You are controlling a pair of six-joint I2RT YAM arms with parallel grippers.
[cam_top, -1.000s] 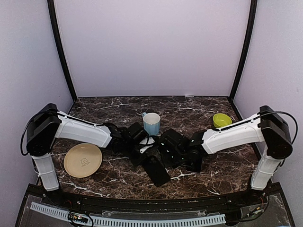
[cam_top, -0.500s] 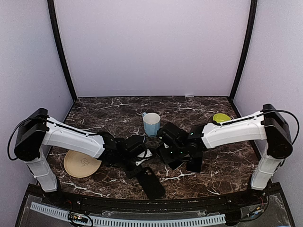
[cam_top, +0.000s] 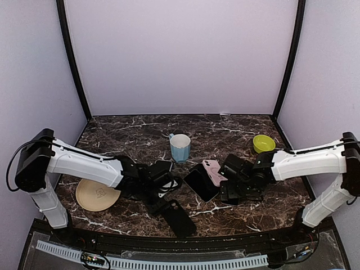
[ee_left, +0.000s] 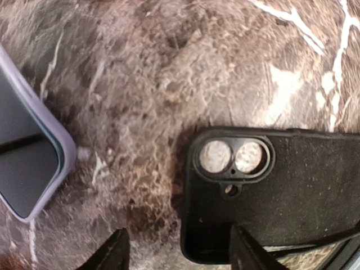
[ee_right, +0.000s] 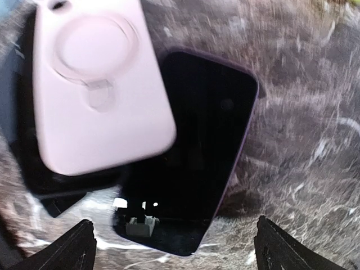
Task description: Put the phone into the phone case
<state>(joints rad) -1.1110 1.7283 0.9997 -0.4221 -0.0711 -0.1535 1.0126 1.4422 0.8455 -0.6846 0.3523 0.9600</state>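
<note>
Inventory, top view, L to R.

1. Tan plate [cam_top: 98, 194], lower left on marble table [cam_top: 140, 129]. Not involved.
2. Left gripper [ee_left: 180, 253], low, left of centre. Jaws apart, nothing between them. Hovers at the camera-cutout end of item 3.
3. Black phone case [ee_left: 275, 191], bottom centre. Flat, hollow side up, empty.
4. Blue mug [cam_top: 180, 147], centre, upright, behind the work area.
5. Phone [ee_right: 191, 152], right of centre, in front and to the right of mug. Flat on table, dark screen up, lilac edge. Apart from black case.
6. Pink phone case [ee_right: 95, 84], ring-marked back up. Overlaps phone's upper-left corner in right wrist view. Blurred, so can't tell if resting on phone or lifted.
7. Right gripper [ee_right: 179, 243], right of centre. Wide open, empty, above items 5–6.
8. Green bowl [cam_top: 263, 143], upper right.

Status: phone not in any case. Grasp, alignment and press-in all appear outstanding.
</note>
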